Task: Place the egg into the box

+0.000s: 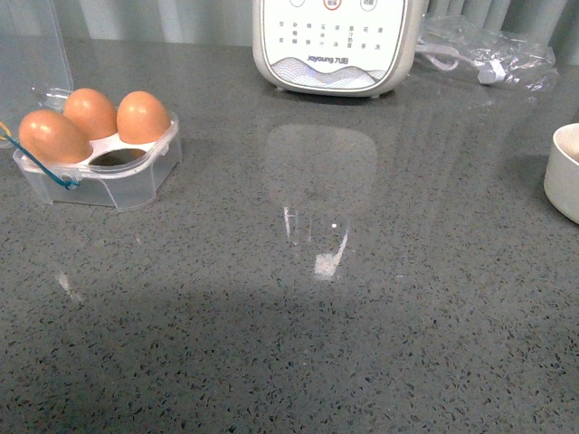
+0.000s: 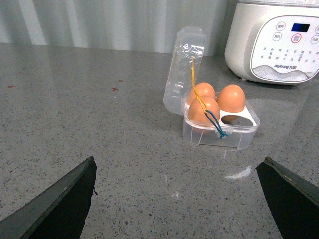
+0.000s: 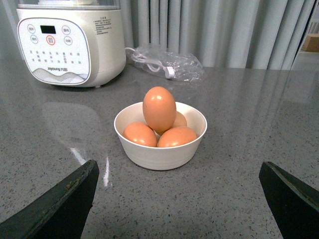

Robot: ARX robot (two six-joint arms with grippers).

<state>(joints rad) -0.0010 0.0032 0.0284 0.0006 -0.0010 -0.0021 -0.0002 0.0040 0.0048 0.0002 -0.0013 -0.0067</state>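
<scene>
- Progress: the box [image 1: 136,185] sits at the left of the bench [image 1: 380,325] with its lid [image 2: 184,59] standing open.
- Three of its four hollows hold brown eggs [image 1: 90,111]. The near hollow [image 1: 119,159], on the box's right side, is empty.
- Judged state: one egg is left to place. Neither gripper carries anything, so that last pick-up is not yet begun.
- The egg [image 3: 159,108] is most likely the one standing upright on top of the heap in the white bowl [image 3: 159,158]. It rests on two brown eggs, with a paler one behind.
- The bowl is at the right edge of the bench, well apart from the box.
- Right gripper [image 3: 178,164]: spread wide and empty. The bowl lies straight ahead of it, near but apart, and the egg is not touched.
- Left gripper [image 2: 178,167]: also spread wide and empty. It faces the box and is apart from it.
- The front view shows neither arm.
- Elastic loop [image 2: 214,123]: it runs over the near egg and down the box's front wall. It lies beside the open hollow and, as far as I can tell, not across it.
</scene>
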